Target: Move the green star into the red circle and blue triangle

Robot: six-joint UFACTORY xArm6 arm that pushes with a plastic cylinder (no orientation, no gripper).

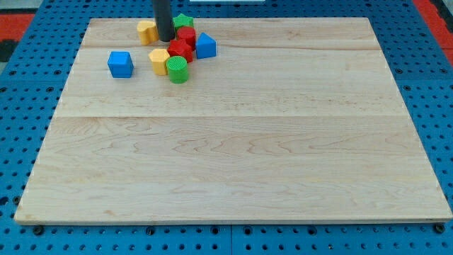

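Note:
The green star (184, 20) sits near the view's top, just above and touching the red circle (187, 35), which partly hides it. The blue triangle (205, 45) lies to the lower right of the red circle, close beside it. My tip (165, 39) stands to the left of the red circle and lower left of the green star, between them and a yellow block (146, 30). I cannot tell whether the tip touches the green star.
A red star-like block (180, 50), a second yellow block (159, 61) and a green cylinder (177, 70) cluster just below the red circle. A blue cube (120, 64) stands alone further left. The wooden board (233, 156) rests on a blue pegboard.

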